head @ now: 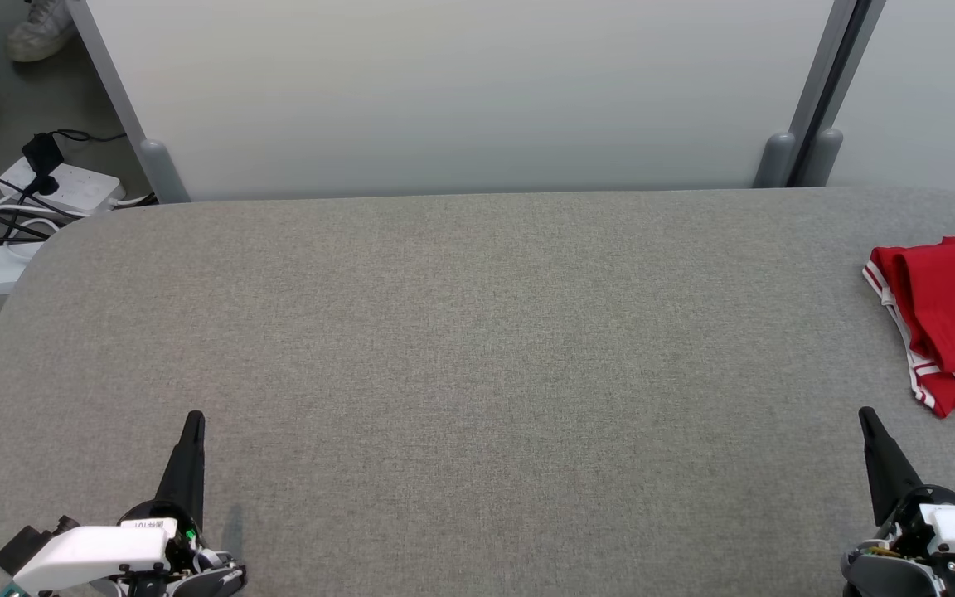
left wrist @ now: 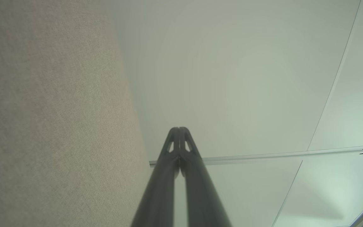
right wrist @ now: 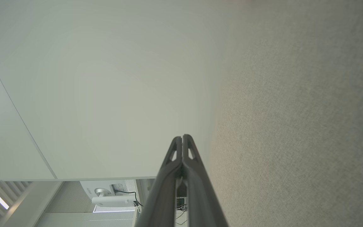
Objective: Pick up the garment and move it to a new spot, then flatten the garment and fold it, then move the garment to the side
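The garment [head: 950, 319] is red with white trim and lies folded at the far right edge of the grey fabric table [head: 477, 348], partly cut off by the head view's border. My left gripper [head: 193, 419] hovers at the lower left, shut and empty, far from the garment. At the lower right my right gripper [head: 865, 414] is shut too, holding nothing, a short way below and left of the garment. In the left wrist view the left gripper [left wrist: 179, 129] shows its tips pressed together. The right gripper [right wrist: 182, 137] looks the same in the right wrist view.
A pale partition wall [head: 461, 91] with grey posts [head: 776, 157] stands behind the table's far edge. A power strip with black cables [head: 46, 186] lies on the floor at the left, and a shoe [head: 38, 29] shows at the top left.
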